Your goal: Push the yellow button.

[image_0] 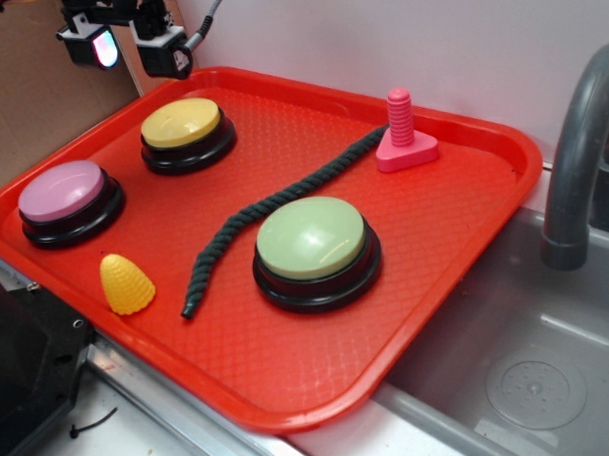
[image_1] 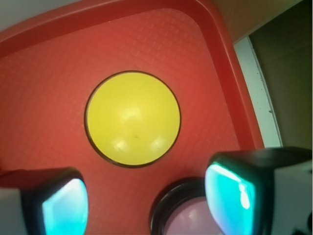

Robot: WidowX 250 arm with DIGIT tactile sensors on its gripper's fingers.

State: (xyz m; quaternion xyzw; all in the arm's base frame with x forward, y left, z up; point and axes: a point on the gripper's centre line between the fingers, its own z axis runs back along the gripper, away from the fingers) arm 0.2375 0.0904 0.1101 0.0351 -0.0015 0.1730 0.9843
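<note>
The yellow button (image_0: 182, 123) sits in the upper left of the red tray (image_0: 319, 368), above the pink button (image_0: 62, 190). The pincer (image_0: 136, 46) hangs above it at the frame's top left, spread wide and holding nothing. In the wrist view the cap lies above the fingers (image_1: 234, 196), so I would centre over the dome, then press straight down.

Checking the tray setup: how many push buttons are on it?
3: the yellow button at the back left, the pink button at the left edge, the green button in the middle. None looks hidden.
</note>
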